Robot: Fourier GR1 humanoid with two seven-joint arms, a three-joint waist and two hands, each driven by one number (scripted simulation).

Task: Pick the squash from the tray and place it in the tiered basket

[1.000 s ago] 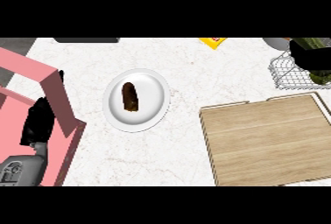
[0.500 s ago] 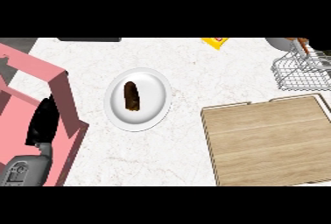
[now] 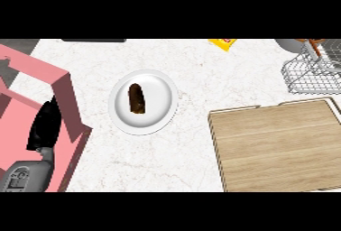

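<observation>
White marble counter (image 3: 193, 67) carries a wooden tray (image 3: 279, 149) near right and a wire tiered basket (image 3: 303, 79) far right, the squash's place cannot be told, and the left hand (image 3: 43, 124) rests released, fingers straight, at left.

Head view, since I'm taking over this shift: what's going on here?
Nothing is being handled in view. The left hand rests open at the left edge, by the pink structure. The wooden tray shows no squash; whether one lies in the wire basket at top right, I cannot tell. A brown item lies on the white plate. The right hand is out of view.
</observation>
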